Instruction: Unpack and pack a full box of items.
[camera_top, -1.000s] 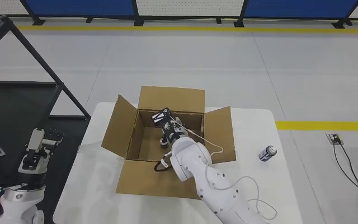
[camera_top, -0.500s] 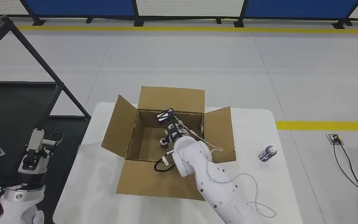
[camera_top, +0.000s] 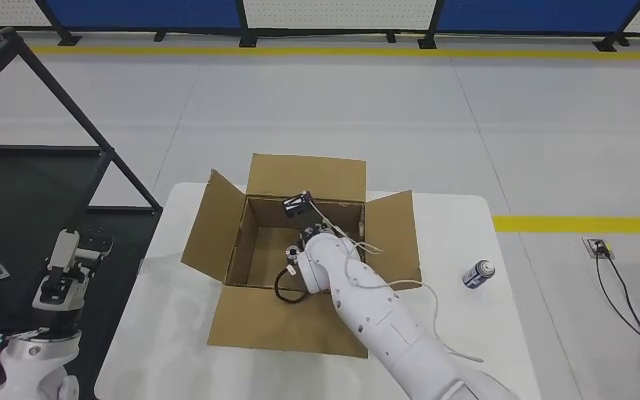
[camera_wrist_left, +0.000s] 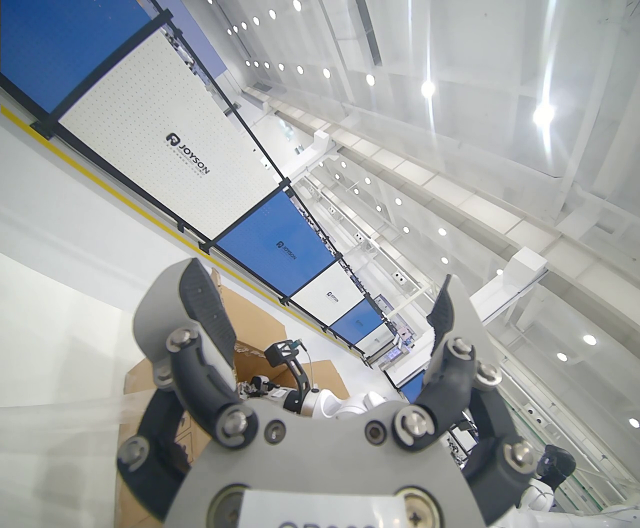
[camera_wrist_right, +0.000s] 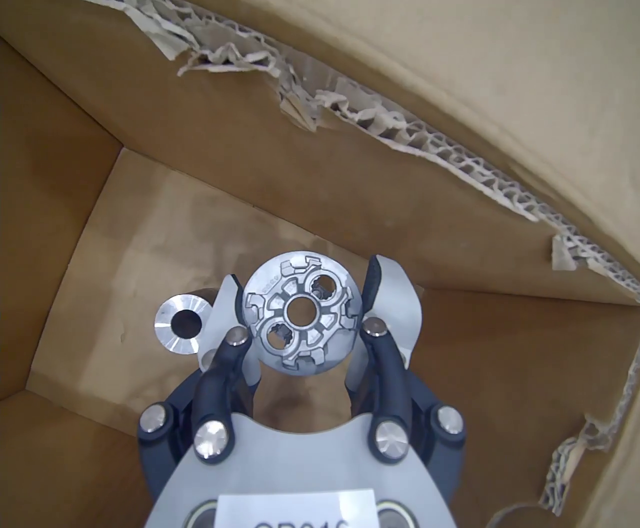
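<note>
Down inside the single cardboard box (camera_top: 300, 178), its four flaps folded out, my right gripper (camera_wrist_right: 305, 280) is clamped on one round metal disc (camera_wrist_right: 302, 315), a finger on either side of its rim. I count one more metal piece in there, a short hollow cylinder (camera_wrist_right: 181, 324) just beside one finger; whether they touch I cannot tell. One spray can (camera_top: 478, 272) lies on the white table (camera_top: 505, 330), well apart from the box. My left gripper (camera_wrist_left: 325, 300) is off the table's side, pointing upward, fingers spread, holding nothing.
</note>
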